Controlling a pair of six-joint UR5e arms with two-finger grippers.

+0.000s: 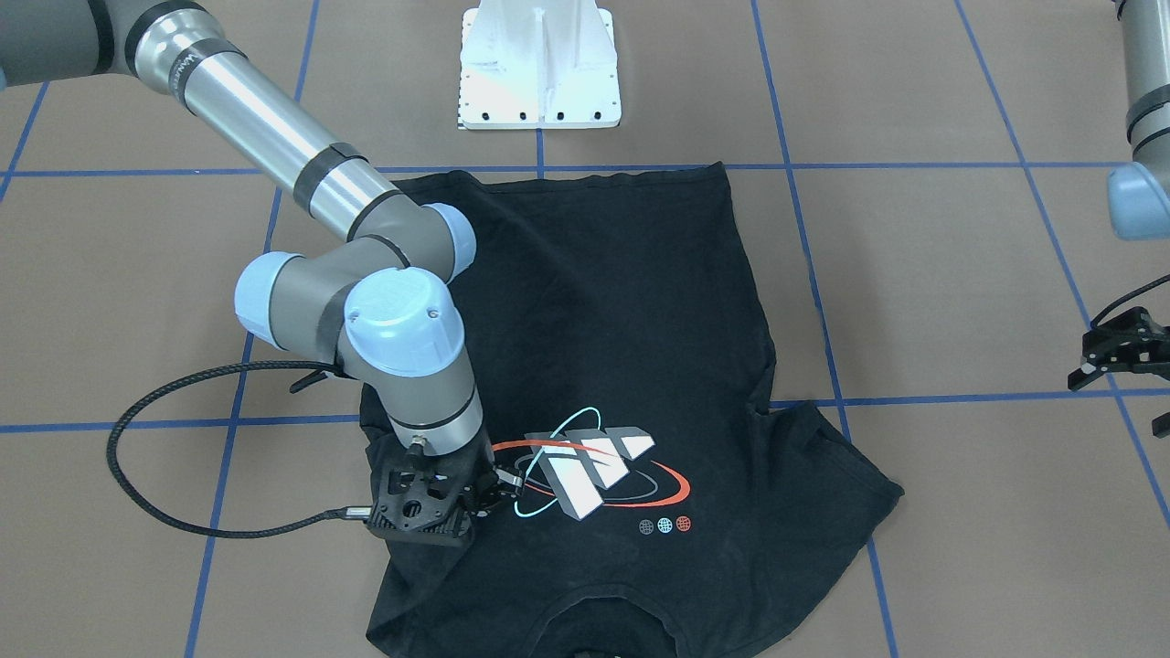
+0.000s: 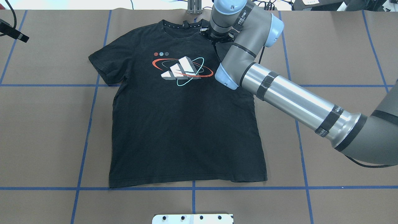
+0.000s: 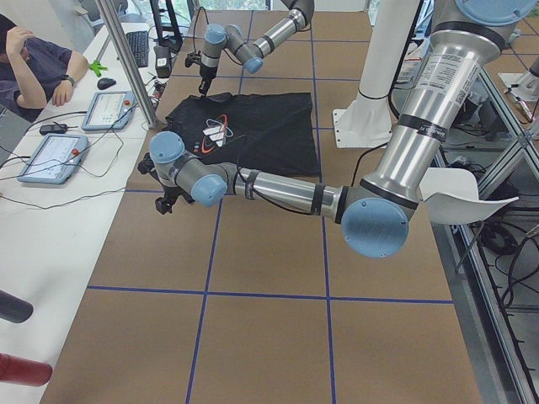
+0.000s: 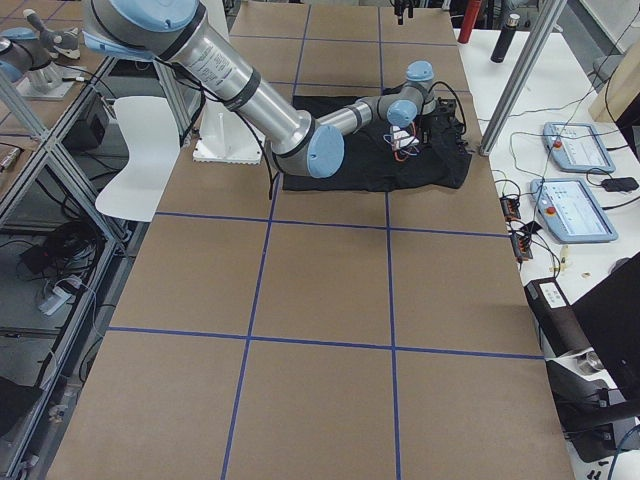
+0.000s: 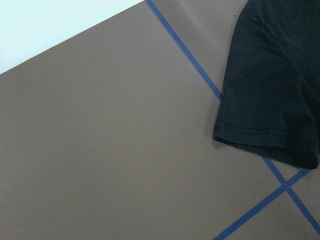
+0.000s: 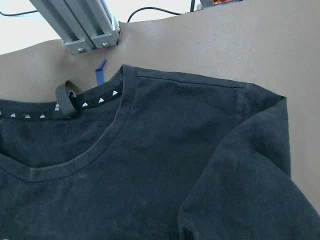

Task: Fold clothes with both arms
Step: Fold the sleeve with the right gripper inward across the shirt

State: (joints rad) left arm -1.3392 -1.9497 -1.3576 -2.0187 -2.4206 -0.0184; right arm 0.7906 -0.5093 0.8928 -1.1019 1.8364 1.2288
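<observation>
The black T-shirt (image 2: 180,124) lies flat and face up on the brown table, with its white, red and cyan print (image 1: 594,471) showing. My right gripper (image 1: 496,487) is low over the chest, beside the print and near the collar (image 6: 100,145). Whether its fingers pinch cloth, I cannot tell. In the right wrist view, the sleeve (image 6: 240,170) on that side lies folded inward onto the body. My left gripper (image 1: 1111,366) hangs open off the shirt, past the other sleeve (image 5: 270,90), which lies spread flat on the table.
The white pedestal base (image 1: 539,64) stands beyond the shirt's hem. A black cable (image 1: 137,475) loops over the table beside my right wrist. An aluminium post (image 6: 80,25) rises behind the collar. A person (image 3: 38,59) sits at a side table with tablets (image 3: 50,156).
</observation>
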